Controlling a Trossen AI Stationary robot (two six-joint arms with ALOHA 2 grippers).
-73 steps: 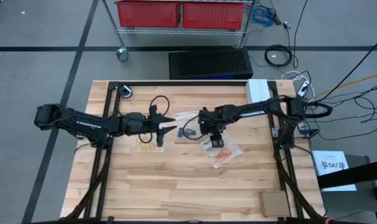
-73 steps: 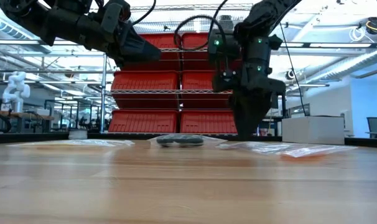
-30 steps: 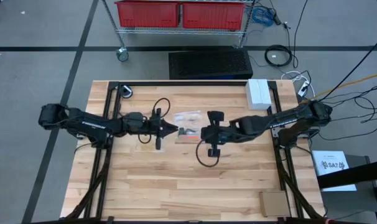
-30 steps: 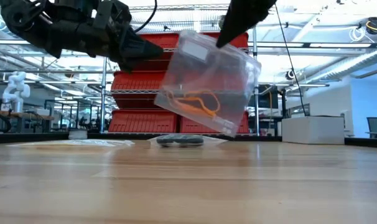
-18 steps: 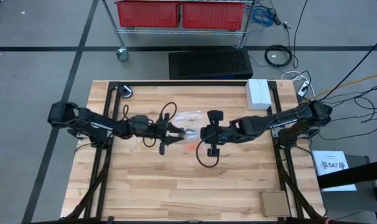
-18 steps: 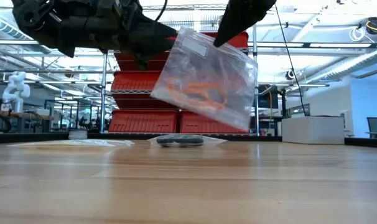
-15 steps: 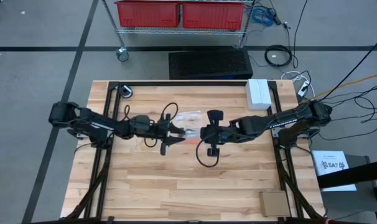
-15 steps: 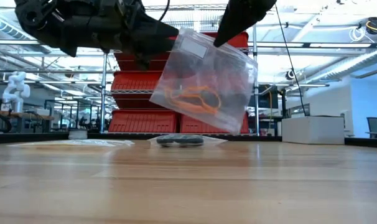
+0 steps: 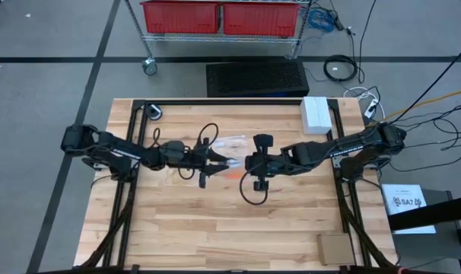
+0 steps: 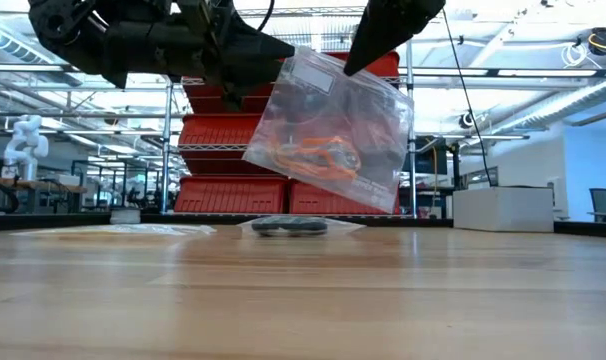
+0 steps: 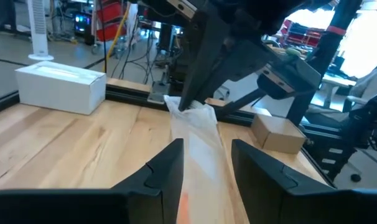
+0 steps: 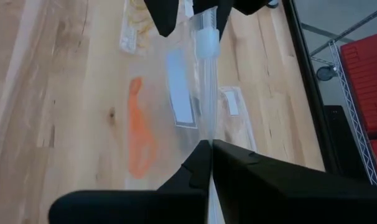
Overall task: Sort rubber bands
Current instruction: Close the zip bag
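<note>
A clear plastic bag (image 10: 328, 130) with orange rubber bands (image 10: 308, 155) inside hangs in the air over the table's middle. My right gripper (image 10: 355, 62) is shut on its upper edge. My left gripper (image 11: 204, 163) is open at the bag's other upper corner, one finger on each side of the bag's edge (image 11: 195, 115); I cannot tell whether they touch it. From above, the two grippers (image 9: 229, 162) (image 9: 246, 164) face each other. Black rubber bands in a second bag (image 10: 288, 227) lie on the table behind. A bag of pale yellow bands (image 12: 139, 25) lies flat toward the left. My right gripper pinches the bag's upper edge (image 12: 207, 124) between its two fingers, near one corner. The fingers come slanting down from the table's right side. The bag hangs tilted below the fingers, lifted clear of the table, with the orange bands (image 12: 137, 130) lying low inside it.
A white box (image 9: 316, 114) stands at the table's far right and a cardboard box (image 9: 335, 247) at the near right corner. Another flat clear bag (image 12: 229, 106) lies on the table under the grippers. Red bins (image 10: 283, 190) stand on a shelf behind the table.
My left gripper has moved toward the table's right edge, up to the hanging bag's free upper corner, and now straddles it. My right gripper has shut on the bag and lifted it off the table, with the orange bands inside.
</note>
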